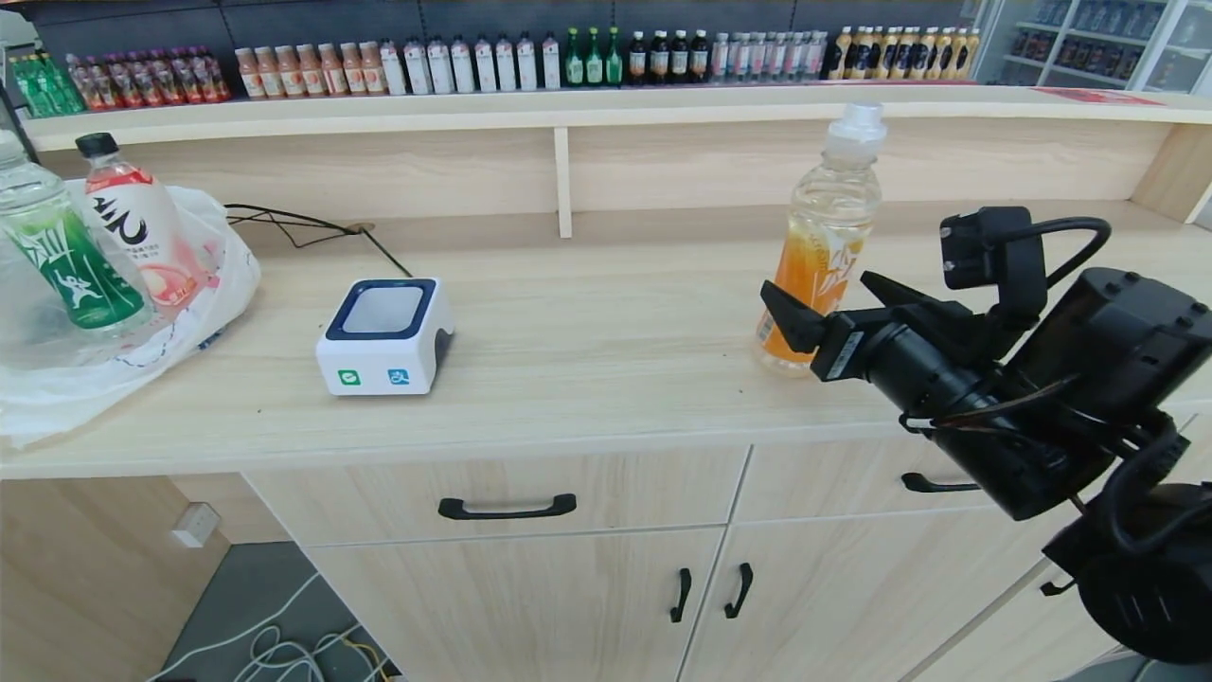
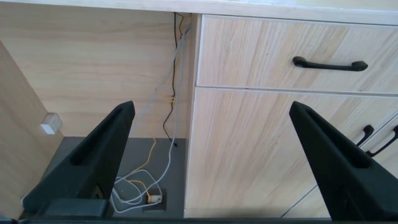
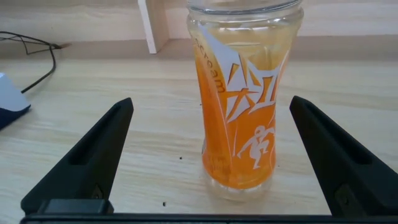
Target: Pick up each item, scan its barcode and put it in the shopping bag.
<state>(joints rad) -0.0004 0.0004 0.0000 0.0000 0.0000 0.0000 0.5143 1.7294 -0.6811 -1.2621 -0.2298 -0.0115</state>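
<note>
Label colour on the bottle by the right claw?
Orange with white markings on the bottle; right wrist view shows it best.

Bright, even light covers the pale wooden counter (image 1: pixel 606 341). The white cube-shaped scanner (image 1: pixel 383 336) casts only faint shadow. The head view's straight edges bow.

I lose the cap of the orange bottle (image 3: pixel 239 93) past the frame edge on the right wrist camera, the scanner (image 3: pixel 9 102) shows there as a mere corner, and on the head camera the green bottle (image 1: pixel 57 256) and bag (image 1: pixel 227 275) run off the left edge.
</note>
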